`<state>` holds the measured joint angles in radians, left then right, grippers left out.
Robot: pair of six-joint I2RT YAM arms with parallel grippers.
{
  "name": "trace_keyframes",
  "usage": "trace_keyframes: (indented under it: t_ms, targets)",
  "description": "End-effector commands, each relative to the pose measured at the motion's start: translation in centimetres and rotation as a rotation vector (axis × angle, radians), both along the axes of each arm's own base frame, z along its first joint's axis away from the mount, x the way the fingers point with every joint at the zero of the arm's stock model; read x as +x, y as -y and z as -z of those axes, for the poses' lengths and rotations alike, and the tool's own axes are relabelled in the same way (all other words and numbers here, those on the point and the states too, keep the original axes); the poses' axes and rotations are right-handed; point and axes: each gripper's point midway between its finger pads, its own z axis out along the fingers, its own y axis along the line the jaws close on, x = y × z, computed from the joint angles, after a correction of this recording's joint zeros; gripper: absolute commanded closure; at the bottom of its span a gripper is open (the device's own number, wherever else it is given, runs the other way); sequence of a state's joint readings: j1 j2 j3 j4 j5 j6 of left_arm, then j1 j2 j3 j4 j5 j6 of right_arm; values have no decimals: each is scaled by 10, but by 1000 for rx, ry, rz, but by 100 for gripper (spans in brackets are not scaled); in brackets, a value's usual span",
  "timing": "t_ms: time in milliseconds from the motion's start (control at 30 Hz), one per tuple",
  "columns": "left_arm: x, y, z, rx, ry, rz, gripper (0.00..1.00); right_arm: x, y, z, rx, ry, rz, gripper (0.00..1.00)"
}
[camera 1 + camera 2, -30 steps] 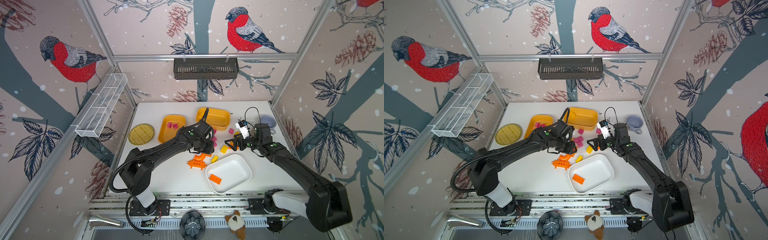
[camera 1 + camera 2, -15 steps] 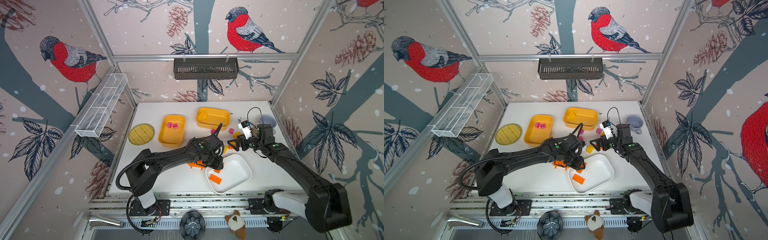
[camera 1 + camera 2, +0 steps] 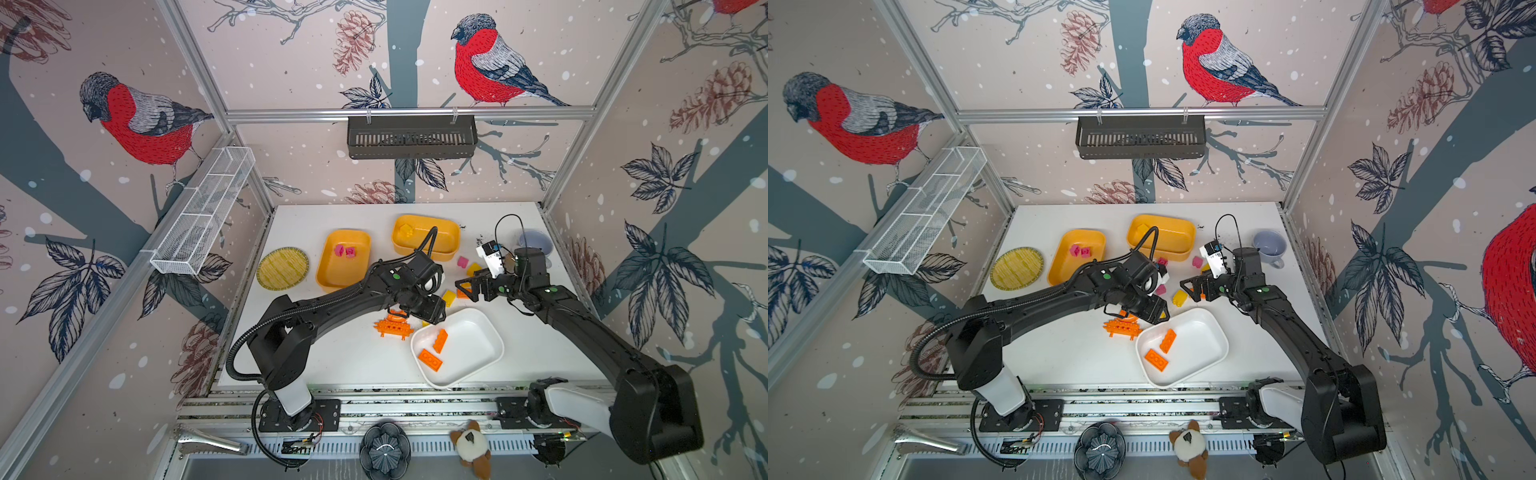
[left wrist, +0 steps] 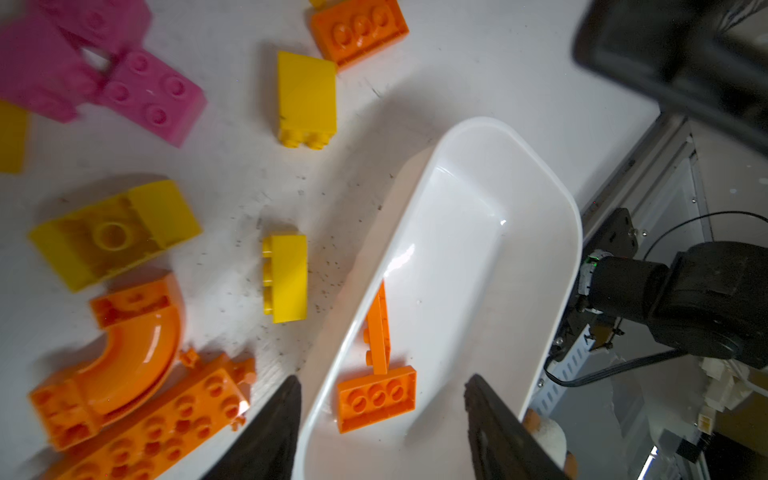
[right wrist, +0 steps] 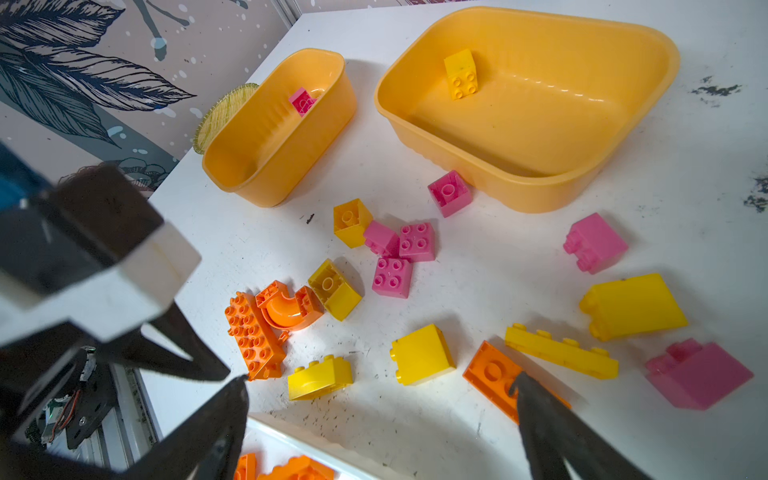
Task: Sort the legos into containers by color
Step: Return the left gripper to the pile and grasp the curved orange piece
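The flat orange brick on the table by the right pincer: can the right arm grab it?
Probably yes. The right pincer hangs wide open by the flat orange studded plastic brick, one fingertip above it. Nothing lies on it; only a long yellow plastic bar and a yellow block sit close beside it.

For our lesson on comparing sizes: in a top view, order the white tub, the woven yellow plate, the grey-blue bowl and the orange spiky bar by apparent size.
1. white tub
2. woven yellow plate
3. grey-blue bowl
4. orange spiky bar, about as long as the bowl is wide but much thinner.
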<state>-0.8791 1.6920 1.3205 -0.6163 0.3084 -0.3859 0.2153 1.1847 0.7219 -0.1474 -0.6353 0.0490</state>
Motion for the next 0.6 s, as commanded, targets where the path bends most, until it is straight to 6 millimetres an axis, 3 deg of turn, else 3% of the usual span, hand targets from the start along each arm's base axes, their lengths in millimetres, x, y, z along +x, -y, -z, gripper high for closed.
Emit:
trace_keyframes:
  t_ms: [0, 267, 567]
  targets:
    - [17, -30, 5, 106, 63, 40, 35, 2, -5, -7, 24, 18, -20, 1]
    - [64, -70, 43, 255, 165, 71, 33, 4, -10, -6, 29, 15, -31, 1]
    - [72, -64, 71, 263, 202, 159, 31, 2, -17, -2, 26, 6, -47, 1]
